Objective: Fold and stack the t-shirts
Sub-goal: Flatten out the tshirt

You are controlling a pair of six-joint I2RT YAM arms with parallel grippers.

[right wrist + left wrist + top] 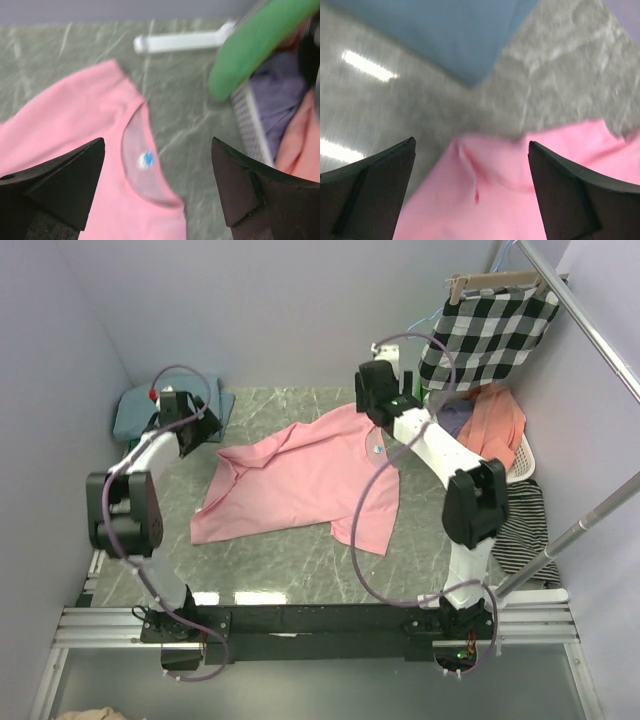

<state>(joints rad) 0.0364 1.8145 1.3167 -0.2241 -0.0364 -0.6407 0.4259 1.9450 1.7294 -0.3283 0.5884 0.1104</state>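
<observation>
A light pink t-shirt (300,480) lies spread and rumpled in the middle of the grey marbled table. Its collar with a blue-and-white label (146,160) faces the right side. A dusty teal t-shirt (135,412) lies folded at the back left corner; it also shows in the left wrist view (455,30). My left gripper (205,428) is open and empty, hovering over the pink shirt's left corner (490,195). My right gripper (378,418) is open and empty above the collar of the pink shirt (75,125).
A white basket (520,465) at the right holds orange and purple clothes. A black-and-white checked cloth (490,330) hangs on a hanger above it. A striped garment (520,525) lies by the right arm. Metal rails (590,325) cross at right.
</observation>
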